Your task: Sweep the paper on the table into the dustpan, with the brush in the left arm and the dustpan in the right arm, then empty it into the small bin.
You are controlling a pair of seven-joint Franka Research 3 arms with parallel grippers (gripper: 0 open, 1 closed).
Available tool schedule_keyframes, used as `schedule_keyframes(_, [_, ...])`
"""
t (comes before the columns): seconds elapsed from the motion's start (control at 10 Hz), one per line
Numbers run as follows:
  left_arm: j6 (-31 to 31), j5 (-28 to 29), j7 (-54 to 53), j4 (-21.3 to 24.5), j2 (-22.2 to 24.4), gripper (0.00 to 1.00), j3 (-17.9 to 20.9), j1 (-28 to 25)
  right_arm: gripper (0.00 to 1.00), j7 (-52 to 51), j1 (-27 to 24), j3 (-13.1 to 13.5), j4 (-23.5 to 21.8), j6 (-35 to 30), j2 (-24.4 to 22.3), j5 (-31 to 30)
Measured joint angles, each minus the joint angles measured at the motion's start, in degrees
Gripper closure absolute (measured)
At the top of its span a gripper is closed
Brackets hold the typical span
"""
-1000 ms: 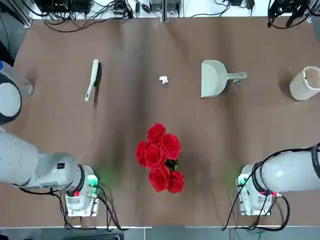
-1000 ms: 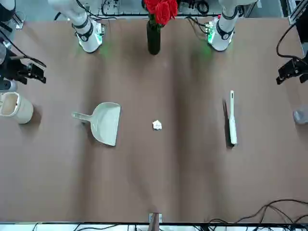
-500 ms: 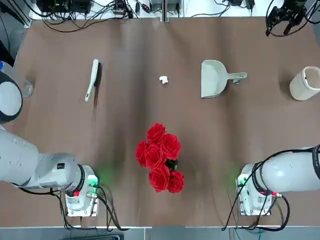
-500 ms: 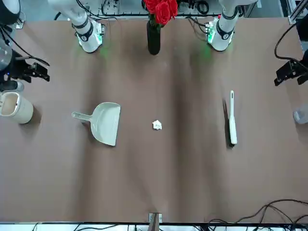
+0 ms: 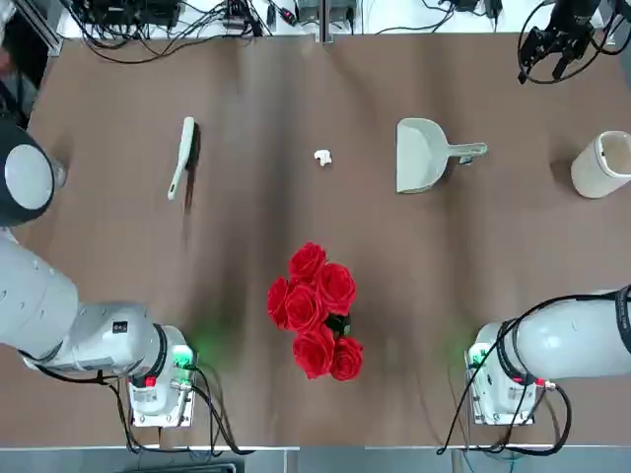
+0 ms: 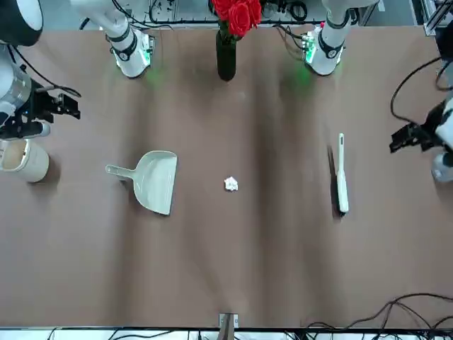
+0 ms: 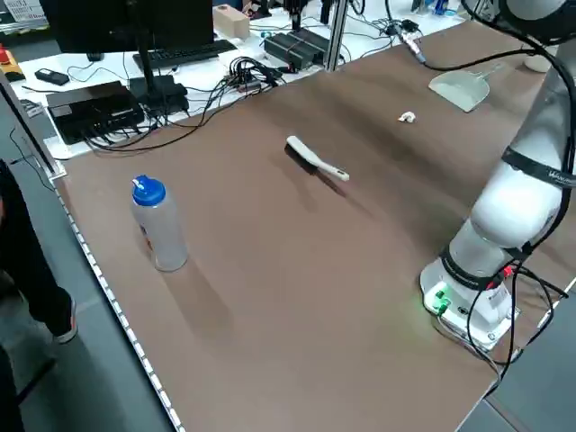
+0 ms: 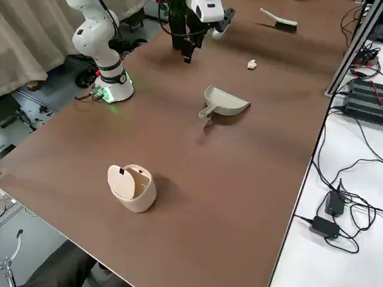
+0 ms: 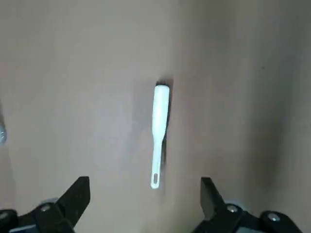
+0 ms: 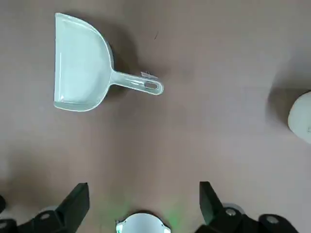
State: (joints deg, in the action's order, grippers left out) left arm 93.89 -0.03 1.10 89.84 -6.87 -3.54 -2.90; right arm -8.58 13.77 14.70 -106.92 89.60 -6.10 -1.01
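both black two-finger tools (image 9: 145,206) (image 10: 145,206) spread empty above brown counter (image 5: 296,217), likely positioned for handle pickups.

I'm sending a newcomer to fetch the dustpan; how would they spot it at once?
On the big brown table, find the red roses. Beyond them, towards the right arm's side, lies the dustpan, between the paper wad and the bin. It alone is a flat, pale grey-green scoop with a short handle.
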Motion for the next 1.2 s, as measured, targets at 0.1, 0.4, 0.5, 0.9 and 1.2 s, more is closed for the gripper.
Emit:
schedule_keyframes(0.1, [3.28, 0.0, 0.04, 4.6, 0.65, 0.0, -0.24, 0.0, 0.0, -4.14, 0.0, 0.03, -0.07, 0.0, 0.0, -0.28])
schedule_keyframes(0.4, [17.42, 0.0, 0.86, 22.02, 3.01, 0.0, -0.45, -0.02, 0.0, -25.1, -0.01, 0.39, -0.85, -2.32, 0.82, -1.98])
schedule_keyframes(0.5, [23.02, 0.0, 1.39, 27.74, 3.46, 0.0, -0.59, -0.02, 0.0, -30.07, -0.01, 0.45, -1.06, -2.71, 1.58, -2.06])
schedule_keyframes(0.9, [37.28, 0.0, 3.41, 42.77, 3.6, 0.0, -0.64, -0.09, 0.03, -39.83, 4.5, -0.08, -1.8, -1.45, 9.3, -2.09])
schedule_keyframes(1.2, [41.09, 0.0, 5.58, 47.06, 1.55, 0.03, -0.66, -0.1, 0.0, -51.08, 5.3, -0.11, -1.83, 4.88, 14.98, -2.03])
